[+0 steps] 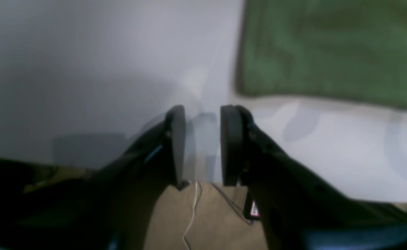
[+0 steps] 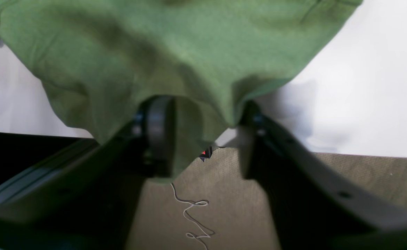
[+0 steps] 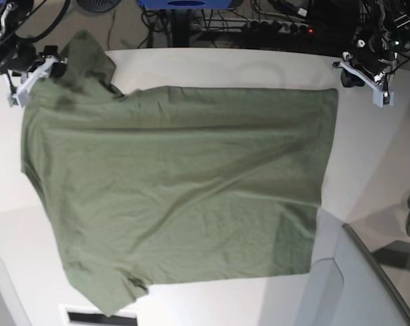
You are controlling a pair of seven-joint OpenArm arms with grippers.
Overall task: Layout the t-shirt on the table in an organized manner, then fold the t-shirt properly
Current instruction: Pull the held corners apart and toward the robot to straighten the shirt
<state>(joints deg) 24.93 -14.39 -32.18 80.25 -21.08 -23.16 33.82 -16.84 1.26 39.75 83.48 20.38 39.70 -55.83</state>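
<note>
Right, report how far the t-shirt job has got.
Mostly done: the t-shirt lies spread across the table, though wrinkled. In hand: the right gripper has a corner of cloth between its jaws at the far edge; the left gripper hangs empty, jaws apart, beside the hem. Left: all folding, since no fold is visible yet.

Base looks straight down from high; wrists peer close past each pincer, sharing the olive-green cotton t-shirt (image 3: 177,183) on the white desk (image 3: 368,156).

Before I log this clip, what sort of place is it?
Probably a robotics lab bench: a large white tabletop carrying an olive-green cotton t-shirt, tangled black cables and a power strip behind it, and brown carpet underneath.
</note>
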